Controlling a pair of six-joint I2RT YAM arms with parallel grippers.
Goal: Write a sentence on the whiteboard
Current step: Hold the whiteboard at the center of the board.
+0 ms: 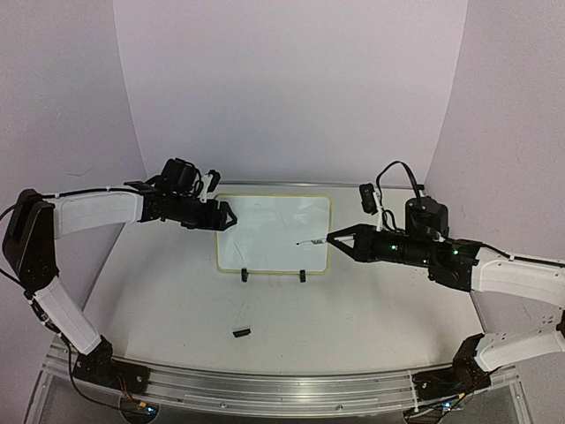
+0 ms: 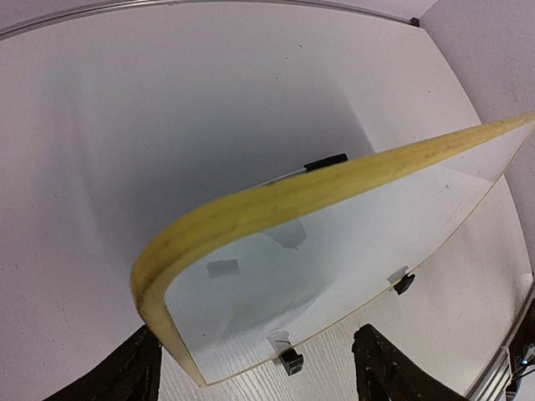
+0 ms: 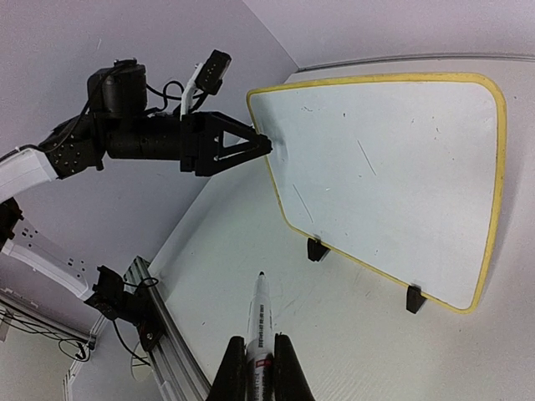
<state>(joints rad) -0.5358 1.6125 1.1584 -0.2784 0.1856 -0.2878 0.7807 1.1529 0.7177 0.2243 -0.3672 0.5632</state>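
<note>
**Marker clamped on the right, board standing between the two arms**

The right gripper [image 3: 259, 342] is closed tight on a white marker [image 3: 260, 309]. The marker's barrel sticks out past the fingertips and its dark tip is bare. From the wrist view the tip points toward the lower left of the whiteboard [image 3: 393, 184] and sits a little short of it. From above it overlaps the board's lower right area, and I cannot tell whether it touches the surface.

The whiteboard stands on its two black clip feet [image 3: 317, 249], leaning back, in the middle of the table [image 1: 177, 291] toward the rear. It is turned to face the arms. Its yellow rim runs all the way round, and a few faint thin strokes show on the white face.

At the board's left edge is the left gripper [image 1: 232, 215], jaws spread wide. One of its fingers [image 2: 134, 372] is behind the upper left corner and the other is in front. I cannot tell if either finger presses on the board.

Nearer the arms, well apart from the board, a small black piece [image 1: 240, 332] lies on the table.
</note>
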